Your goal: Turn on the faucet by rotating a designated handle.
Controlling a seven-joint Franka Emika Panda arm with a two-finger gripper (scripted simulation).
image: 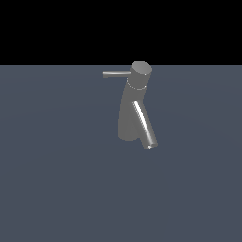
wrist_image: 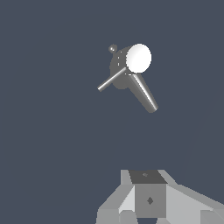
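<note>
The faucet (image: pixel 128 111) is a grey tilted column standing on the dark floor, with a round cap (image: pixel 141 70) on top. The handle (image: pixel 116 73), a thin straight rod, projects from the cap toward the exterior view's left. A thicker shiny spout (image: pixel 145 125) slants down from the column. In the wrist view I look down on the faucet (wrist_image: pixel 120 65), its bright cap (wrist_image: pixel 139 57), the handle (wrist_image: pixel 111 79) and the spout (wrist_image: pixel 144 92). Only the gripper's (wrist_image: pixel 151 199) grey body shows at that picture's edge, well away from the faucet. Its fingertips are hidden. The exterior view does not show the arm.
A flat dark blue-grey floor (image: pixel 56 189) spreads all around the faucet, and a black background lies beyond its far edge. A small round knob (wrist_image: pixel 113 48) sits beside the faucet's base in the wrist view.
</note>
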